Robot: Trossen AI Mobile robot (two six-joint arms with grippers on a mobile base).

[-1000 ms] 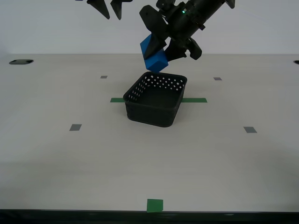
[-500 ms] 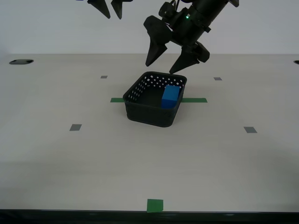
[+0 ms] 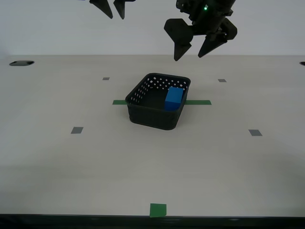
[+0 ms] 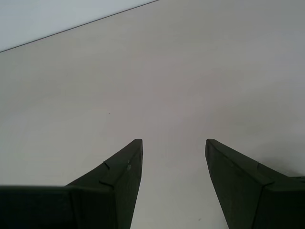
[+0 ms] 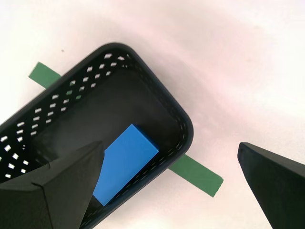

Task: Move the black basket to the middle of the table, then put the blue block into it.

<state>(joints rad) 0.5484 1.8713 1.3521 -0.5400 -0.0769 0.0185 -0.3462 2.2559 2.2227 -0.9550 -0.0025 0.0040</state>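
The black basket (image 3: 145, 113) stands near the middle of the table (image 3: 214, 162). The blue block (image 3: 174, 98) rests inside it, leaning against the wall on the exterior view's right. My first gripper (image 3: 188, 56) hangs open and empty above the basket's far right corner. In the first wrist view its open jaws (image 5: 169, 147) frame the basket (image 5: 57, 100) and the block (image 5: 125, 162) below. My second gripper (image 3: 114, 17) is raised at the top, left of the first, open and empty; its wrist view (image 4: 174, 141) shows only bare table.
A green tape strip (image 3: 198, 102) runs under the basket and another piece (image 3: 158, 210) sits at the front edge. Grey squares (image 3: 76, 130) (image 3: 255, 132) mark the table. A dark hole (image 3: 21, 63) lies at the far left.
My first gripper opened and let the blue block drop into the basket, then rose and moved toward the exterior view's right. The second gripper has not moved.
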